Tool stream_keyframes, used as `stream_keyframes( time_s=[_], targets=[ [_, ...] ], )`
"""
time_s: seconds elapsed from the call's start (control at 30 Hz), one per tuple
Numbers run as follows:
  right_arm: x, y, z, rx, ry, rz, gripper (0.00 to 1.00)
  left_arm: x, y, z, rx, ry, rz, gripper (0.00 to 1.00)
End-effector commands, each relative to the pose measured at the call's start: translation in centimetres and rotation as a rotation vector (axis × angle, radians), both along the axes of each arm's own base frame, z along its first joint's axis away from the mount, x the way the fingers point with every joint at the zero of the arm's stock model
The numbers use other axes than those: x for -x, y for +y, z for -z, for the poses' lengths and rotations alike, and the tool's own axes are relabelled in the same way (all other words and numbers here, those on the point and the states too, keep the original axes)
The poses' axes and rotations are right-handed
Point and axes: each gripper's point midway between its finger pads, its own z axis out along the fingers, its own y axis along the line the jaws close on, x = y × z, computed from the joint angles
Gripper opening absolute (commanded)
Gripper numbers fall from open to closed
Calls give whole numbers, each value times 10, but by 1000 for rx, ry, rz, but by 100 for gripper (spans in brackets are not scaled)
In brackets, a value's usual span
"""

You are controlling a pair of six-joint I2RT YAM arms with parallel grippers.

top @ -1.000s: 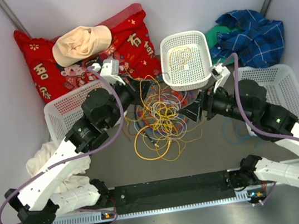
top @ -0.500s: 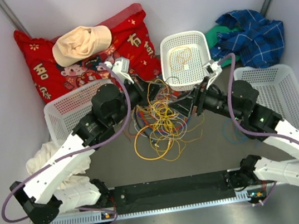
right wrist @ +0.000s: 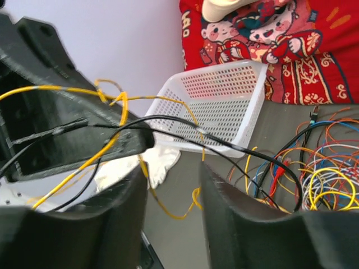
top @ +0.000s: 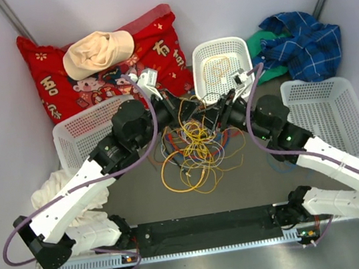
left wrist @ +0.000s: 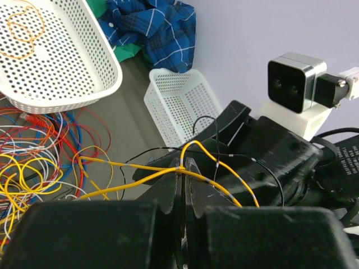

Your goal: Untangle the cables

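Your left gripper [left wrist: 183,168] is clamped tight on a yellow wire [left wrist: 175,167] at the 12 o'clock edge of the cables [top: 195,147]. They sprawl in a loose tangle of yellow, red, blue and white at the middle of the table [top: 142,201]. Your right gripper [right wrist: 171,174] sits just beside the left one, at about 1 o'clock of the pile, with its fingers apart. A black wire [right wrist: 168,119] and the yellow one cross in front of the gap, and neither is pinched. Further out at 1 o'clock, a white basket [top: 200,80] holds a small orange coil [top: 218,68].
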Motion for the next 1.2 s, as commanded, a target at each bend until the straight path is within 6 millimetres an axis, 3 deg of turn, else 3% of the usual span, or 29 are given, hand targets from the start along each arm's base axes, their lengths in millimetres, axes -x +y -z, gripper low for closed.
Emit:
stream_keyframes(
  time_s=[0.0, 0.03, 0.1, 0.17, 0.2, 0.23, 0.3, 0.33, 0.4, 0.43, 0.5, 0.53, 0.63, 0.7, 0.87, 0.9, 0.93, 1.0, 1.07, 1.17],
  targets=[
    [-7, -3, -20, -72, -54, 56, 29, 2, -1, -20, 73, -36, 12, 0],
    [-6, -5, -21, -75, -53, 58, 11, 3, 0, -17, 67, -32, 11, 0],
    [-5, -12, -18, -54, -36, 82, 0, -3, 8, -5, 24, -16, -41, 0],
    [-8, -25, -23, -16, -14, 147, 0, -13, 26, 5, -29, -7, -144, 6],
    [-7, -32, -4, 74, 44, 164, 0, -14, 36, 19, -81, 20, -181, 11],
    [-5, -40, -21, 84, 19, 186, 0, -16, 43, 32, -119, 36, -215, 12],
    [-5, -52, -24, 138, 29, 222, 0, -21, 63, 46, -168, 47, -305, 15],
    [0, -60, -32, 169, 26, 231, 0, -21, 70, 70, -218, 76, -328, 17],
    [2, -67, -41, 186, 21, 244, 0, -22, 85, 87, -228, 107, -380, 22],
    [7, -72, -51, 193, 14, 243, 0, -21, 90, 112, -267, 139, -391, 38],
    [10, -75, -61, 194, 4, 243, 0, -18, 98, 127, -273, 166, -417, 59],
    [12, -77, -68, 193, 3, 241, 0, -16, 102, 145, -301, 188, -427, 74],
    [14, -79, -80, 185, -4, 242, 0, -12, 106, 162, -306, 193, -426, 90],
    [15, -80, -83, 187, -2, 242, 0, -12, 107, 160, -292, 168, -421, 99],
    [18, -79, -99, 167, -15, 228, 0, -8, 105, 164, -249, 118, -390, 99],
    [18, -78, -102, 169, -15, 225, 0, -8, 102, 148, -181, 77, -377, 99],
    [18, -78, -102, 171, -13, 223, 0, -6, 101, 156, -172, 67, -363, 99],
    [17, -80, -105, 180, -13, 232, 0, 1, 96, 143, -93, 1, -310, 99],
    [13, -84, -109, 187, -22, 262, 0, 5, 93, 142, -32, -45, -287, 99],
    [10, -88, -127, 192, -56, 284, 0, 14, 87, 136, 29, -109, -224, 99]
  ],
)
